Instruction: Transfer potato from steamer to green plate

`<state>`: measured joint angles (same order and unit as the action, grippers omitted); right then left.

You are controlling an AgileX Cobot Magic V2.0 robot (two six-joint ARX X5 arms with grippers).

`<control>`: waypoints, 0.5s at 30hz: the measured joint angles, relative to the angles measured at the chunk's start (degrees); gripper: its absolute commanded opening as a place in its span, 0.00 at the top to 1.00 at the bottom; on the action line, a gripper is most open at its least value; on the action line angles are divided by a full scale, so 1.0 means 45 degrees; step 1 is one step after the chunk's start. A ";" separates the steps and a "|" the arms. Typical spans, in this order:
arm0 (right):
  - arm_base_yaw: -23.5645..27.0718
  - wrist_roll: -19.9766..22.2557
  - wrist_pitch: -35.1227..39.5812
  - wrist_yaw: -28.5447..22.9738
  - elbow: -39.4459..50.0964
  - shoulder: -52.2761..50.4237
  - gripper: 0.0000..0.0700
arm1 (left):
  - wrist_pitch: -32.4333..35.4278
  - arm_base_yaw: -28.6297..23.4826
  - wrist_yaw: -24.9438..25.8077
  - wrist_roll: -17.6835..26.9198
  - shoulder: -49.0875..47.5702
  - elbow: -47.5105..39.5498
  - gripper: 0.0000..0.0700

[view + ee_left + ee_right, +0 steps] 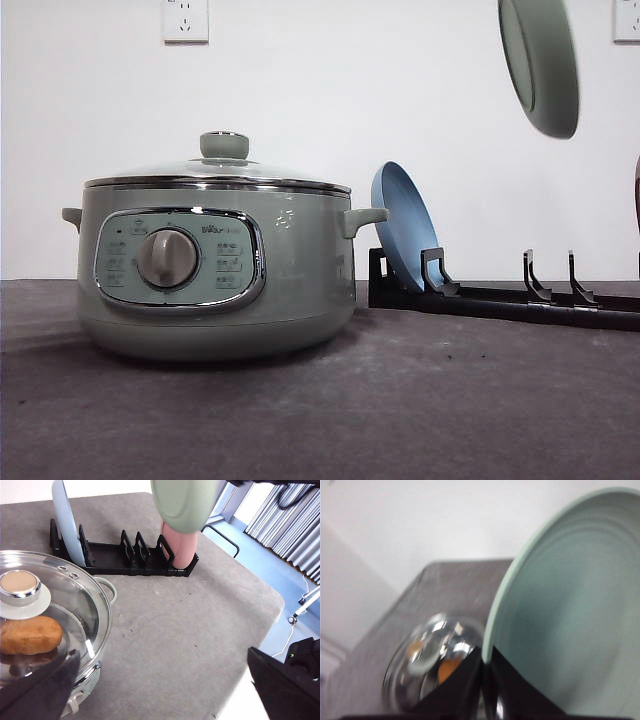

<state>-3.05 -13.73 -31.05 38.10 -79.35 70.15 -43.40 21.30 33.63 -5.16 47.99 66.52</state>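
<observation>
Above the dish rack (500, 295), the green plate (540, 62) is being held edge-on by the clamped right claw (485, 680); slipping is being risked. Left claw (160, 690) jaws apart. Potato (30, 635) is lying inside the lidded steamer (215, 270).

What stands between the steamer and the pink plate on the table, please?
The light blue plate stands on edge in the black rack, then empty slots, in the left wrist view, between the steamer and the pink plate.

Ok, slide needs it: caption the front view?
Lidded steamer on table, green plate lifted high, blue plate racked.
</observation>
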 measured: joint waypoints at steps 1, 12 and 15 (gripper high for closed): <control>-0.0198 0.0387 -0.0564 -0.0172 0.0000 -0.0290 1.00 | 0.0000 0.0000 0.0000 0.0011 0.0000 0.0000 0.00; -0.3555 0.2582 -0.4164 -0.2601 0.1227 -0.2806 1.00 | 0.0000 0.0000 0.0000 0.0042 0.0000 0.0000 0.00; -0.4396 0.2623 -0.4512 -0.3631 0.2041 -0.3376 1.00 | 0.0000 0.0000 0.0000 0.0042 0.0000 0.0000 0.00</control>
<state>-22.83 -1.92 -51.36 21.76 -70.17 54.96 -43.40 21.30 33.63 -4.97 47.99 66.52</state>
